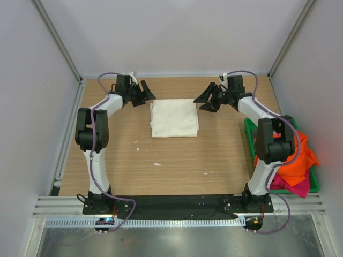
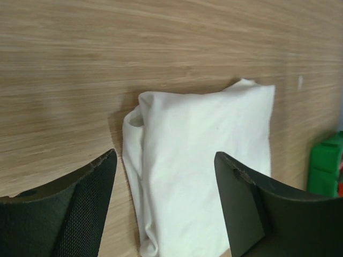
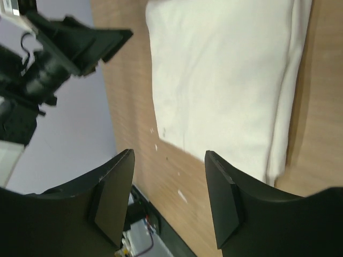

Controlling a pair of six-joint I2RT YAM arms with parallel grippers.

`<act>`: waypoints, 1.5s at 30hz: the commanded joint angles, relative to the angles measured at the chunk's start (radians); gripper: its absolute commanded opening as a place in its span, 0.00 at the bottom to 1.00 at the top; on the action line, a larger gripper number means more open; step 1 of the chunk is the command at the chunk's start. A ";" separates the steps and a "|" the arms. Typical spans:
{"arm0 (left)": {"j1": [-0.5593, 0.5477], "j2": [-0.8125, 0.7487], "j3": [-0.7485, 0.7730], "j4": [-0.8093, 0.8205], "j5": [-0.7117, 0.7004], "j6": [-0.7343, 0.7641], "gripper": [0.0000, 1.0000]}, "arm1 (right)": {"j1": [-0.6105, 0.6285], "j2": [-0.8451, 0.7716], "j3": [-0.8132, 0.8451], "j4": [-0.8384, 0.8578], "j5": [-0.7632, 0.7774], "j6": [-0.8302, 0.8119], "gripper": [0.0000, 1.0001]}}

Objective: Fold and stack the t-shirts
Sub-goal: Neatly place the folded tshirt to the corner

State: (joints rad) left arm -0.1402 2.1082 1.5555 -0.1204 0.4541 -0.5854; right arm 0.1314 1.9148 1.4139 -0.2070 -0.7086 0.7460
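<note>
Table (image 1: pixel 214 155) shows round every edge of the cream t-shirt (image 1: pixel 174 119) (folded)

2 white arms (image 1: pixel 99 174) with black joints (image 1: pixel 92 128) and purple cables (image 1: pixel 242 71).

Bright, even light comes from above, so shadows on the table (image 1: pixel 177 155) are soft and small. The white t-shirt (image 2: pixel 203 160) shows little detail, and the near fingers (image 2: pixel 80 219) look slightly blurred.
</note>
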 commanded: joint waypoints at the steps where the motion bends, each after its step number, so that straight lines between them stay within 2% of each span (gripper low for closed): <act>1: -0.048 0.038 0.021 -0.068 -0.112 0.136 0.75 | 0.025 -0.155 -0.176 -0.039 0.006 -0.076 0.61; 4: -0.061 0.073 0.034 -0.067 -0.130 0.148 0.74 | 0.034 -0.261 -0.369 -0.009 0.012 -0.068 0.61; 8: -0.079 0.078 0.023 -0.064 -0.163 0.151 0.72 | 0.036 -0.355 -0.489 -0.025 0.023 -0.086 0.61; 14: -0.111 0.082 -0.011 -0.061 -0.189 0.141 0.63 | 0.034 -0.421 -0.556 -0.035 0.023 -0.105 0.61; 18: -0.114 0.088 -0.021 -0.044 -0.195 0.101 0.52 | 0.036 -0.427 -0.543 -0.074 0.028 -0.140 0.61; 20: -0.114 0.093 -0.020 -0.027 -0.187 0.075 0.41 | 0.036 -0.436 -0.540 -0.089 0.024 -0.151 0.61; 21: -0.114 0.096 -0.018 -0.012 -0.189 0.064 0.30 | 0.036 -0.439 -0.541 -0.091 0.021 -0.151 0.61; 23: -0.114 0.098 -0.017 0.004 -0.204 0.045 0.17 | 0.034 -0.448 -0.553 -0.092 0.015 -0.151 0.61; 24: -0.114 0.096 -0.017 0.007 -0.231 0.039 0.00 | 0.036 -0.454 -0.558 -0.092 0.014 -0.154 0.61; 30: -0.064 0.092 -0.020 0.044 -0.216 -0.025 0.00 | 0.036 -0.477 -0.604 -0.118 0.003 -0.175 0.61; 37: 0.013 0.082 0.004 0.028 -0.224 0.016 0.00 | 0.036 -0.511 -0.639 -0.138 0.003 -0.188 0.61; 39: 0.027 0.099 0.076 -0.053 -0.235 0.076 0.00 | 0.036 -0.511 -0.645 -0.147 0.001 -0.191 0.61; 40: 0.042 0.111 0.116 -0.091 -0.242 0.155 0.00 | 0.036 -0.513 -0.648 -0.149 0.003 -0.194 0.61; 42: 0.057 0.142 0.248 -0.240 -0.275 0.246 0.00 | 0.034 -0.514 -0.650 -0.163 0.006 -0.198 0.61; 43: 0.070 0.176 0.294 -0.295 -0.299 0.337 0.00 | 0.036 -0.516 -0.655 -0.164 0.008 -0.198 0.61; 45: 0.080 0.206 0.421 -0.438 -0.386 0.430 0.00 | 0.036 -0.514 -0.659 -0.170 0.008 -0.195 0.61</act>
State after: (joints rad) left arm -0.0860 2.2913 1.8248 -0.3538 0.1925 -0.3744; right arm 0.1680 1.4345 0.7586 -0.3614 -0.6941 0.5713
